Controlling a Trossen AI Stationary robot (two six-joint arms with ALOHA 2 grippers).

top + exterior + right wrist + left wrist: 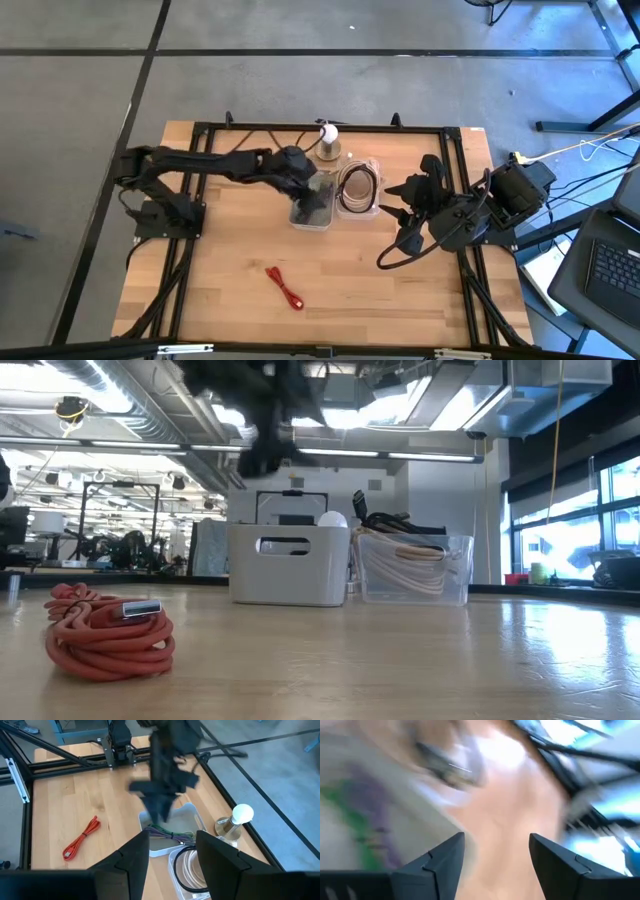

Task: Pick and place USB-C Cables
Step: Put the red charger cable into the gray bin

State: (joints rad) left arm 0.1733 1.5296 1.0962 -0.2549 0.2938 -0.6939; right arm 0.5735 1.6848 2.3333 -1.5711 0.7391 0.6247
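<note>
A red USB-C cable bundle (285,288) (105,630) (80,840) lies on the bare wood near the front of the table. Green and purple bundles (170,834) lie inside a white bin (312,212) (288,565). Cream-white coils (412,568) (192,870) fill a clear bin (358,187) beside it. My left gripper (497,840) (160,805) hangs open and empty just above the white bin. My right gripper (172,837) (392,200) is open and empty to the right of both bins, facing them.
A white ball on a round metal base (328,140) (235,822) stands just behind the bins. A black frame (200,130) runs around the table's edges. Bare wood lies around the red bundle at the front.
</note>
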